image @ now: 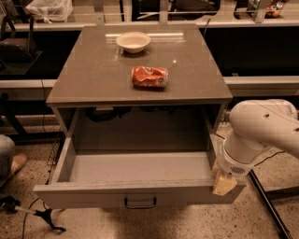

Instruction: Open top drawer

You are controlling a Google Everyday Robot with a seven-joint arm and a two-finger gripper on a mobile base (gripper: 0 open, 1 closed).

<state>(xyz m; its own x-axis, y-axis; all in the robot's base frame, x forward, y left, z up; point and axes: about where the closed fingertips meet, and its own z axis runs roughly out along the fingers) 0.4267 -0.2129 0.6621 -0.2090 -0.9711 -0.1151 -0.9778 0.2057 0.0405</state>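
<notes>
1 drawer shows under the bench (93,79), and it is the top drawer (84,198). It stands far out from the bench's front edge, with its plain grey floor and side walls in full view. Its flat front panel lies well forward of the bench's front corners, and the small dark bar handle (140,202) sits at the middle of that panel, with nothing touching it.

My gripper (224,183) is at the drawer's right front corner, forward of and below the bench's front right corner. Its pale tip lies against the right end of the front panel. Whether it is released or clenched I cannot tell, since only that 1 pale tip shows below my wrist. My white arm (261,130) comes in from the right, beside the bench's right edge.

2 things lie on the brown bench top. A cream bowl (133,41) sits near the back edge, a little left of centre. A crushed red can (149,76) lies on its side near the middle, closer to the front edge than the bowl, and the 2 are apart.

A white plastic bag (49,8) rests beyond the bench's back left corner.
</notes>
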